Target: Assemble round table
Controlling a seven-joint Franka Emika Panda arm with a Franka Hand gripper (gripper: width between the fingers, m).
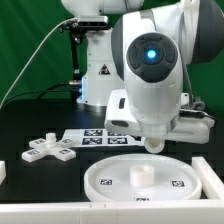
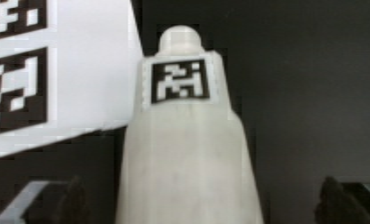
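Arm upright over worktop [image 1: 30, 125], wrist pointing down. Pincer [image 2: 191, 200] released, fingers [image 2: 31, 200] straddling long tapered rod, gaps both sides, near round disc [image 1: 110, 182] far edge.

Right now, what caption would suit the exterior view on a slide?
Robot arm near a white disc, with a cross piece at the view's left.

My arm [image 1: 150, 90] wears glossy white rounded shells, with a round blue light [image 1: 150, 55] glowing in a dark disc. A thin black cable [image 1: 40, 55] hangs beside it; the claw [image 2: 200, 200] has dark fingers [image 2: 36, 202].
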